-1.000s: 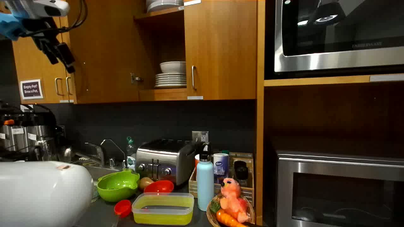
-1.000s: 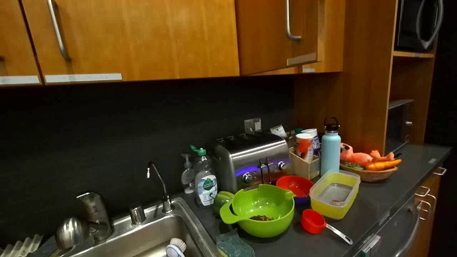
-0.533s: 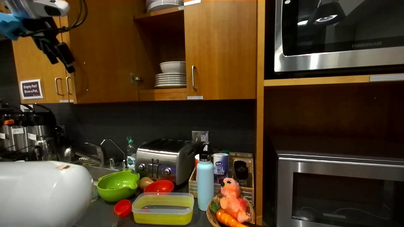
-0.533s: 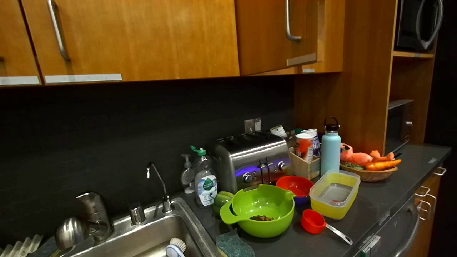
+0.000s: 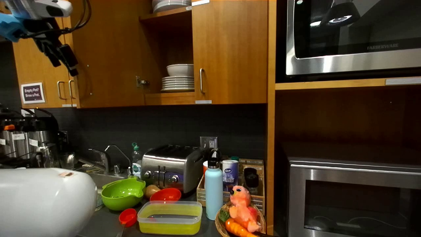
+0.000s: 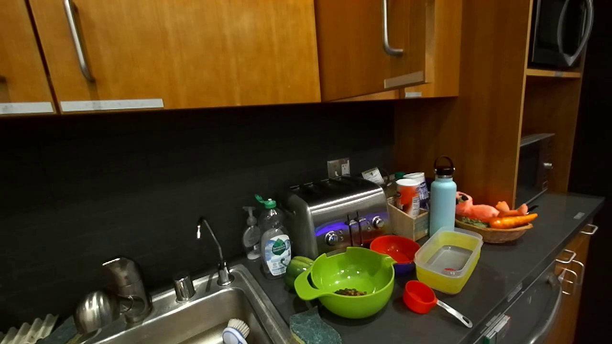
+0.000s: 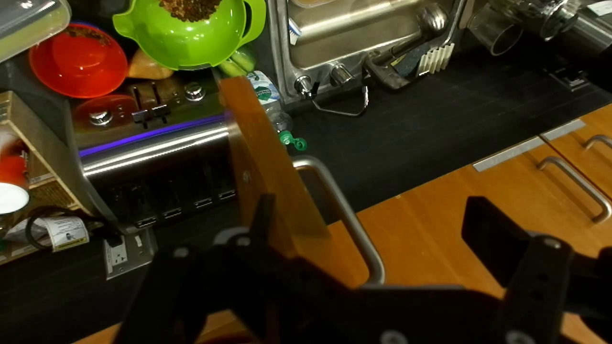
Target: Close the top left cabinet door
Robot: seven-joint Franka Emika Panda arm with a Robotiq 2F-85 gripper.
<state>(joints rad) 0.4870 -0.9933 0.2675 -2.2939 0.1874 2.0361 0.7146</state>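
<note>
The top left cabinet door (image 5: 108, 59) stands swung open in an exterior view, its inner face showing and its hinge on the right. Its outer face (image 6: 354, 48) shows in an exterior view, with the silver bar handle (image 6: 386, 28) near its free edge. My gripper (image 5: 65, 68) is at the upper left, by the door's free edge. In the wrist view my gripper (image 7: 372, 208) is open. The door edge (image 7: 272, 162) and the handle (image 7: 344, 215) show between and behind the spread fingers (image 7: 497, 239). I cannot tell whether a finger touches the door.
Plates and bowls (image 5: 177, 77) stand inside the open cabinet. The matching door (image 5: 230, 52) at its right is shut. Below are the toaster (image 6: 339, 210), a green bowl (image 6: 354, 286), a blue bottle (image 6: 442, 205) and the sink (image 6: 258, 306). A white arm link (image 5: 42, 200) fills the lower left.
</note>
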